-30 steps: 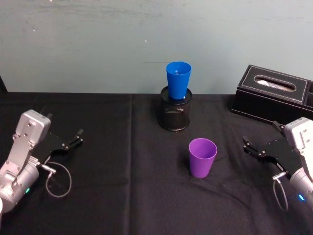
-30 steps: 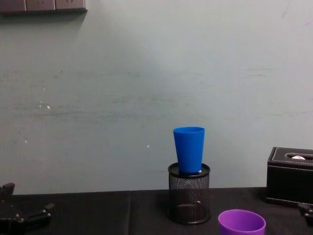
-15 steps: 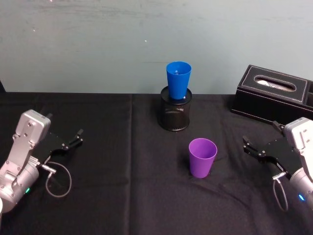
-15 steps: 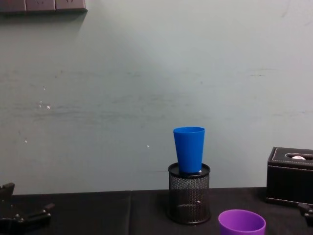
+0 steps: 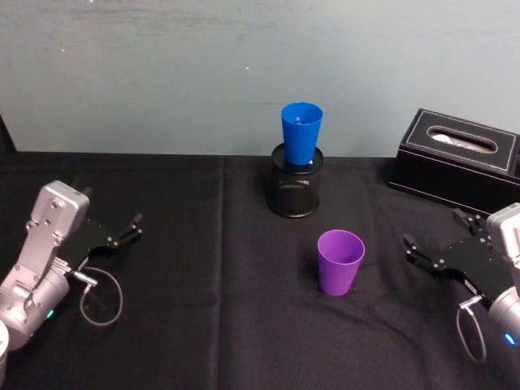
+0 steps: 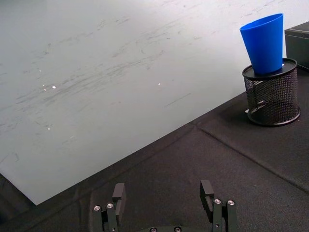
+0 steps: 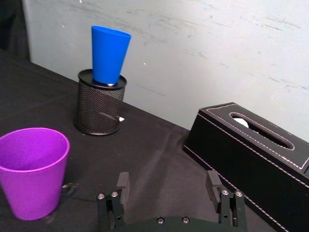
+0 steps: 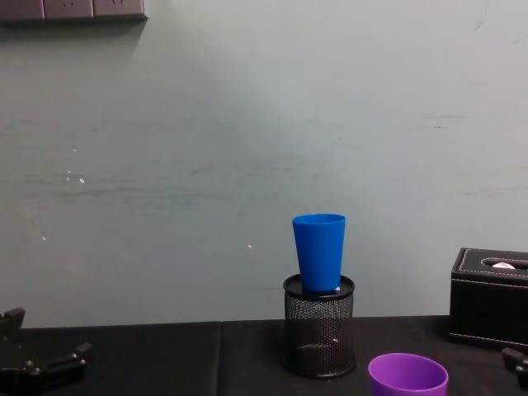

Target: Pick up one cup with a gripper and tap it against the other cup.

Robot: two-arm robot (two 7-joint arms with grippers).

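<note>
From the head view, the purple cup (image 5: 340, 262) stands upright on the black-clothed desk (image 5: 203, 325), a little right of centre and nearer the front edge. The blue cup (image 5: 301, 134) sits base-down on an upturned black wire-mesh pen holder (image 5: 295, 191) by the middle of the back edge. The right gripper (image 5: 435, 236) is moving near the right edge, level with the purple cup but apart from it, fingers spread wide around nothing. The left gripper (image 5: 112, 206) lies parked by the left edge, likewise spread and empty. A black tissue box (image 5: 455, 171) fills the back right corner. In the left wrist view the blue cup and holder stand well off beyond that arm's gaping fingers. In the right wrist view the purple cup is just beside one spread finger, not between the two, with the holder farther on. In the chest view the blue cup rises clear above the holder's rim, and the purple rim shows at the bottom. Nothing is grasped yet, so the step looks like the reach for the purple cup. The right gripper would need to slide toward it, close on its wall, then lift high, since the blue cup is perched. The holder stands in the way of a low tap, and a hard knock might tip the loosely seated blue cup.
</note>
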